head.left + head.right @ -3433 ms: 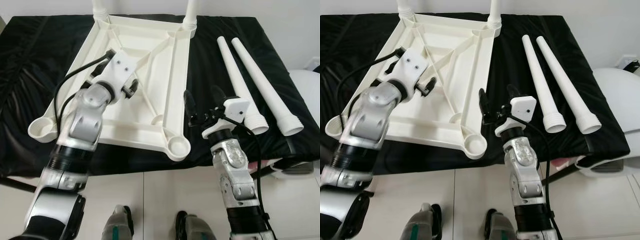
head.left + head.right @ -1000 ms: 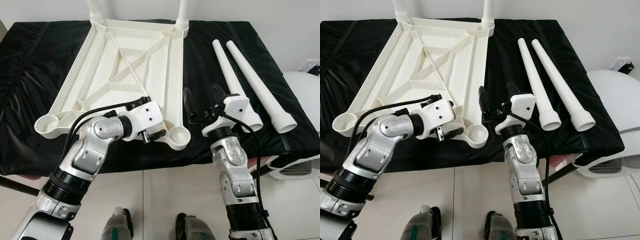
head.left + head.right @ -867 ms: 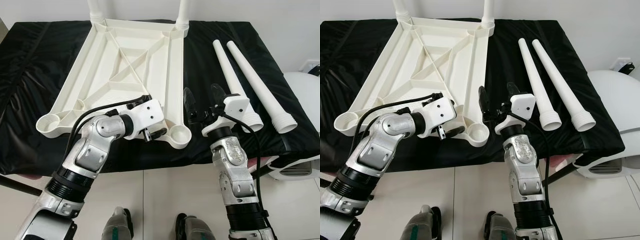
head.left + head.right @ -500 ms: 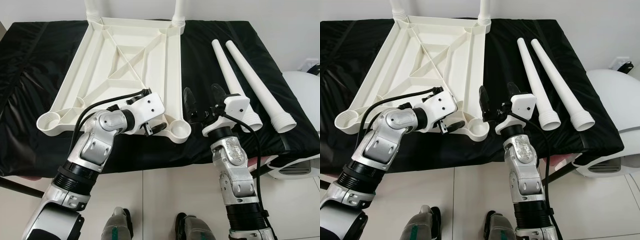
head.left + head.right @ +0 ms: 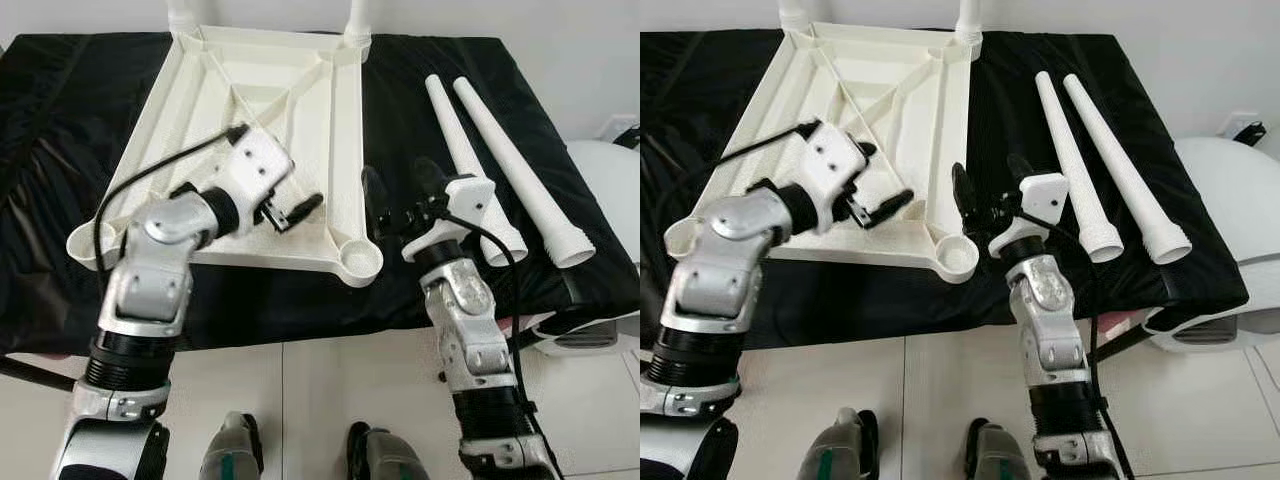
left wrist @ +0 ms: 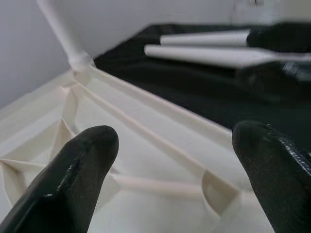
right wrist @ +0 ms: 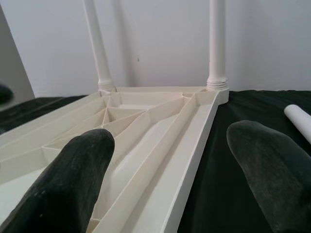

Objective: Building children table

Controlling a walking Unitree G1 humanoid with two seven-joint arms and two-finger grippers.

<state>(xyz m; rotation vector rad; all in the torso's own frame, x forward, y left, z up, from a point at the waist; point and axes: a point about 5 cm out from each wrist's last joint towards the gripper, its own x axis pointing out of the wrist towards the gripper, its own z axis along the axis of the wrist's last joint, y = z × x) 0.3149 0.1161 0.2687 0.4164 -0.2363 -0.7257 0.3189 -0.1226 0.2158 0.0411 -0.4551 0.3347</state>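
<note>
A: Children's table top (image 5: 270, 120), white plastic, one item. It lies upside down on the black cloth (image 5: 60, 130) covering the worktop, ribbed underside up, presumably so the corner sockets face upward to take the legs.

B: Legs fitted?

A: Two, standing upright in the far corners: far-left leg (image 7: 96, 48), far-right leg (image 7: 216, 43). Two loose legs lie side by side on the cloth to the right, apart from the top: inner leg (image 5: 468, 165), outer leg (image 5: 520, 170), threaded collars toward the robot, likely staged within the right arm's reach.

B: Open sockets?

A: Near-right socket (image 5: 361, 262) is empty. Near-left corner is partly hidden behind the left arm.

B: Grippers?

A: Left gripper (image 5: 290, 212) hovers over the near part of the underside, jaws spread, holding nothing, pointing toward the top's right edge. Right gripper (image 5: 395, 200) hangs just beside the top's right edge, between the empty socket and the inner loose leg, jaws wide apart, also empty.

B: Stage?

A: Judged about half done; two legs remain. The next move probably calls for the right gripper to take the inner leg near its collar, while the left steadies the top.
</note>
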